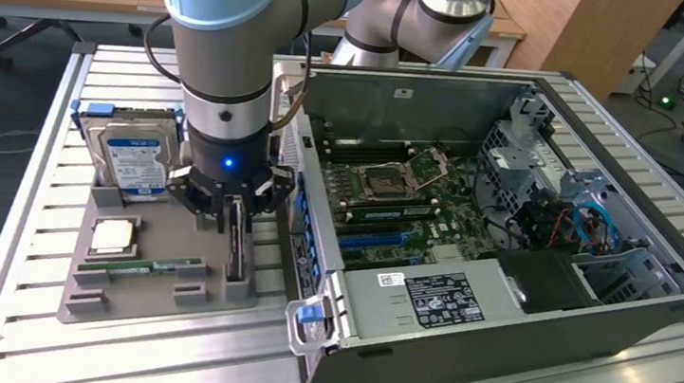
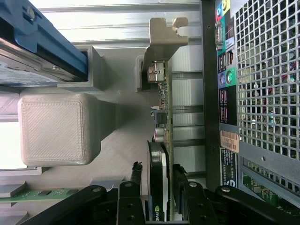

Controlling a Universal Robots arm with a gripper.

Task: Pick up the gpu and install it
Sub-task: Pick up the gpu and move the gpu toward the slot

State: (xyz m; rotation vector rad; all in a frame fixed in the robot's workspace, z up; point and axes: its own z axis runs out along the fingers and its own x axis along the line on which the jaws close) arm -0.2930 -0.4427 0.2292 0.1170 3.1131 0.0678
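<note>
Claw: its black fingers (image 2: 136, 165) sit closest to the wrist camera. The claw (image 2: 158, 168) is spread, with one finger on each flat face of the gpu (image 2: 164, 117) and a slim gap showing on one side, so it looks astride the card, not pinching it.
Gpu: stands on edge in a slot of the grey holder tray (image 1: 140, 296), on the side of the tray nearest the computer case (image 1: 533, 316), in the lower left of the exterior view.
Long axis: runs along the case's side wall, from under the claw toward the exterior view's lower edge. The metal bracket (image 2: 164, 35) is at the end far from the fingers.
Key relation: the card is directly below and between the fingers, which straddle its thin dimension near one end.
Arm: reaches straight down over the tray.
Neighbours: the hard drive (image 1: 136, 156), CPU (image 1: 115, 237) and RAM stick (image 1: 136, 268) sit further to the exterior view's left.
Support: a slatted metal table (image 1: 70, 358).
Progress: by my judgement, the card is not yet lifted.
</note>
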